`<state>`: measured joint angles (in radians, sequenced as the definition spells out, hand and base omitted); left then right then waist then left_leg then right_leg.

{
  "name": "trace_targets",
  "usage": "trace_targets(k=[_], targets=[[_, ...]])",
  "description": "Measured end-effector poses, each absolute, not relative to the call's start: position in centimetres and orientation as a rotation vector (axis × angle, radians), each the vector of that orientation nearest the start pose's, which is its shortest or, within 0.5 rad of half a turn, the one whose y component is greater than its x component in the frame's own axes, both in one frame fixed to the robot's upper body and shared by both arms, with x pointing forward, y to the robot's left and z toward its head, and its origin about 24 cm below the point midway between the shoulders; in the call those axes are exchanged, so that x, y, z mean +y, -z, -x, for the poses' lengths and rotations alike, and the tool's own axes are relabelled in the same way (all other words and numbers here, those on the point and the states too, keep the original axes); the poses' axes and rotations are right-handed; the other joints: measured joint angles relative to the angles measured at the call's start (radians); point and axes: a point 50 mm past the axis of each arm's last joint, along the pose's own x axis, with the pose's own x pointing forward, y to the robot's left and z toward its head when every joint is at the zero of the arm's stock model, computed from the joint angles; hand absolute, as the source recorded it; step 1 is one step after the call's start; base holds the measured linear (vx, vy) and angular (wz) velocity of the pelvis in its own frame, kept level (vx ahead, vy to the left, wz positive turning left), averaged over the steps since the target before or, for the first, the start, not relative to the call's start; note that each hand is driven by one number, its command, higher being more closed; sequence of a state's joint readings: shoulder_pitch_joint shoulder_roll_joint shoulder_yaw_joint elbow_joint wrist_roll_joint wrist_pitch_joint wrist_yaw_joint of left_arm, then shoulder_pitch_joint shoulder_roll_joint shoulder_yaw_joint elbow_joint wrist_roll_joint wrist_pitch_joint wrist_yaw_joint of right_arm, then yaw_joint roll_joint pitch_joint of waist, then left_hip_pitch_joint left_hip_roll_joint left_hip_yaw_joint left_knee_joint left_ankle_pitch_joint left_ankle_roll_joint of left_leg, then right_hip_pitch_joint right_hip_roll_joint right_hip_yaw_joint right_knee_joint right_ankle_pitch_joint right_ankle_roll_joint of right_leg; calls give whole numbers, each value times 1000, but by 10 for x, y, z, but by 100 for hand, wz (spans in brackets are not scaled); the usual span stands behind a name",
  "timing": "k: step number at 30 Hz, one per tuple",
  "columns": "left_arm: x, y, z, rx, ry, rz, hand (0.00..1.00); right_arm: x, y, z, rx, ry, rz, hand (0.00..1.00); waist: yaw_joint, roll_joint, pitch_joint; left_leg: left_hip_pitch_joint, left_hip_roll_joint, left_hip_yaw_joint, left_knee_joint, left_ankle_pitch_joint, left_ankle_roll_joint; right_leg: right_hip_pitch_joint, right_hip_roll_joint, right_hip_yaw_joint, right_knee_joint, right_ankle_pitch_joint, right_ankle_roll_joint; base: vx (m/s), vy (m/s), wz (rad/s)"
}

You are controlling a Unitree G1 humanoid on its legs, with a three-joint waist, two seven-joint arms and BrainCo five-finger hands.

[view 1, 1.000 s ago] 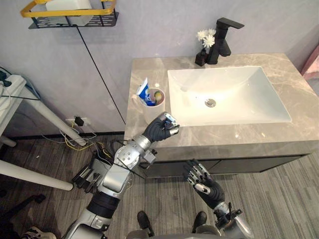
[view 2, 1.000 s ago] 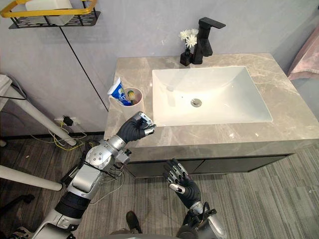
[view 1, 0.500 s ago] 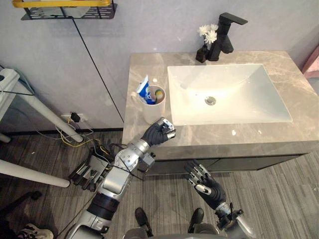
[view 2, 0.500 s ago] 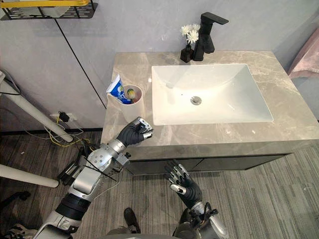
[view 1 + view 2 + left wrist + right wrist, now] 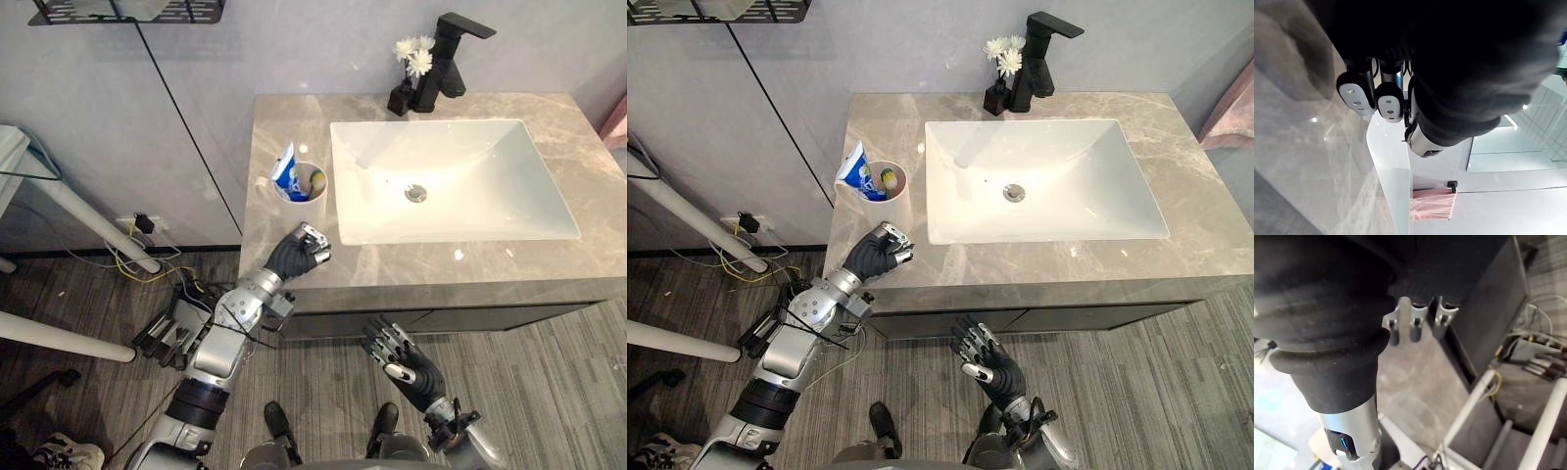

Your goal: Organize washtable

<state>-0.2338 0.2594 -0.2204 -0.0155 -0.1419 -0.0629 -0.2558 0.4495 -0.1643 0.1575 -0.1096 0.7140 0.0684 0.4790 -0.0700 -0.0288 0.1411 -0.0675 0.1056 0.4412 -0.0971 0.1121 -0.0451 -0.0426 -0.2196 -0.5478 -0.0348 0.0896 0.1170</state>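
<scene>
Cup with tube, upright on counter beside sink: your left hand, curled on nothing, hovers near it, right hand slack below; likely best to uncurl before reaching.

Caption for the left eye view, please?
Left hand, fingers curled, over the marble counter near a cup beside the sink.

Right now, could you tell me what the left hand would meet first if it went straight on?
Likely the left rim of the sink: the left hand aims across the countertop, right of the cup. Depth unclear.
</scene>
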Motion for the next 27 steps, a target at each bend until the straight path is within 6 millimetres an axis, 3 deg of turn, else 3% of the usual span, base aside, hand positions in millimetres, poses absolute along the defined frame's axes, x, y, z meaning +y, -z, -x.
trace_targets(k=[8,27], targets=[[123,-105,-285,-253,477,-168,100,-140,13,-145,270,-427,-675,0,-1,-5,10,0,0,1,0,0,0,0,0,0,0,0,0,0,0,0],[118,-112,-299,-261,449,-169,100,-137,13,-144,280,-436,-679,0,-4,-11,15,-1,0,17,1,0,0,-18,-3,16,10,0,0,0,0,-2]])
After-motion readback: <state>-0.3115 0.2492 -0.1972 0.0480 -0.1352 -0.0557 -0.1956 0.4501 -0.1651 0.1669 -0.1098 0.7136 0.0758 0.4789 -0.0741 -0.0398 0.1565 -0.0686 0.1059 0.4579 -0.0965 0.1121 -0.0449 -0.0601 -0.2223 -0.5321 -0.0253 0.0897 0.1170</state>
